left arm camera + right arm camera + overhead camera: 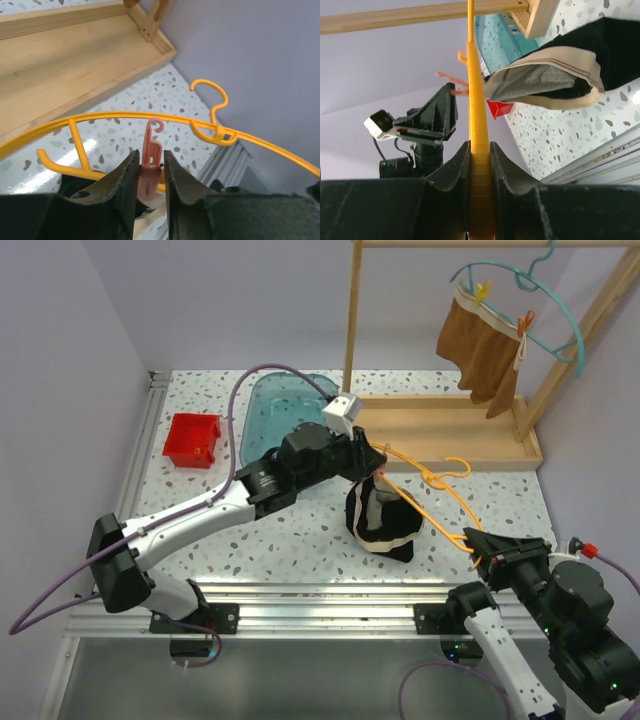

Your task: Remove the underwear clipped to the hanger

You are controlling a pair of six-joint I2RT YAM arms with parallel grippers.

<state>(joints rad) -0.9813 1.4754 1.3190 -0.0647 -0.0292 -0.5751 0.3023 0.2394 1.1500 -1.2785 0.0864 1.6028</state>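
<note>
The black underwear [382, 512] with beige waistband hangs from a yellow hanger [440, 485] held over the table. My left gripper [372, 464] is shut on the pink clip [151, 150] that pins the garment to the yellow hanger [125, 120]. My right gripper [478, 543] is shut on the hanger's end [480, 150]. The garment's pale lining [545, 80] shows in the right wrist view. The rust-brown underwear [484, 352] hangs clipped to a teal hanger [545, 315] on the wooden rack.
A wooden rack with a tray base [450, 430] stands at the back right. A clear blue-green bin [280, 410] and a small red box [193, 440] sit at the back left. Metal rails [300, 605] run along the near edge.
</note>
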